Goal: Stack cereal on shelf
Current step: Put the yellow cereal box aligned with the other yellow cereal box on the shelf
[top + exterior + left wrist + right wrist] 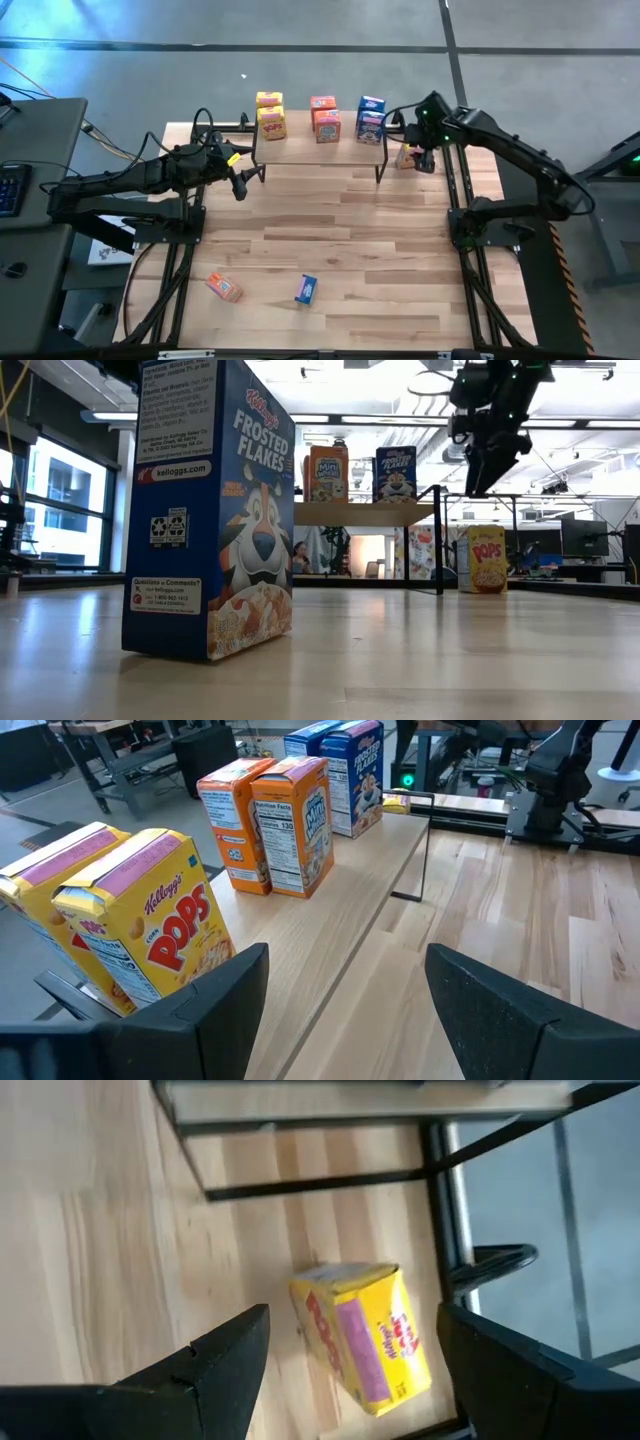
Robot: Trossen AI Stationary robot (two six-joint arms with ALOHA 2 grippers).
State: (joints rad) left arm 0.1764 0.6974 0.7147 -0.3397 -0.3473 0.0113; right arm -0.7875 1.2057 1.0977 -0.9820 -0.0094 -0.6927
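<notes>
Overhead, right hand [345, 1365] spread wide above yellow cereal box [362, 1333] beside shelf [320, 150].

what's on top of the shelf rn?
Six cereal boxes on the shelf: two yellow, two orange-red, two blue. Each front box partly hides its rear one.

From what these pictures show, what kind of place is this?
Probably a robotics lab or workshop. A bare concrete floor surrounds the wooden table, office desks with monitors stand behind it, and ceiling strip lights run overhead.
</notes>
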